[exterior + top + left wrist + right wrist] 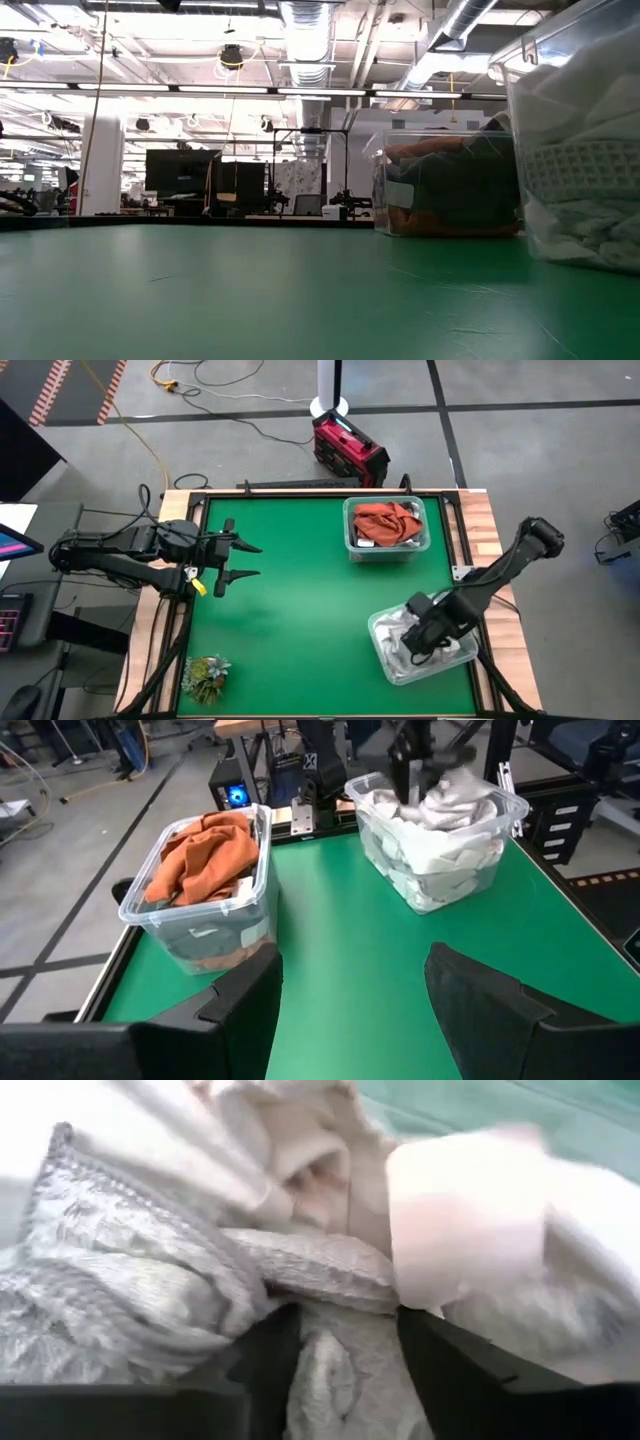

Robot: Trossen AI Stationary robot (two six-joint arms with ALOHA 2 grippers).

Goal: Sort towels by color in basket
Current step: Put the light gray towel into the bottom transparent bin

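The left arm lies stretched in from the nine o'clock edge, raised well above the table, forearm pointing toward three o'clock. Its left gripper (243, 559) sits over the nine o'clock side of the table, fingers spread wide apart with open space between them; the left wrist view shows both dark fingers (240, 1005) parted, nothing in the gap. The right arm comes in from the three o'clock edge, elbow high, forearm angling down toward seven o'clock. The right gripper (418, 643) is down at about five o'clock, and in its own wrist view the two fingers (265, 1348) stand apart, tips pushed into pale cloth.
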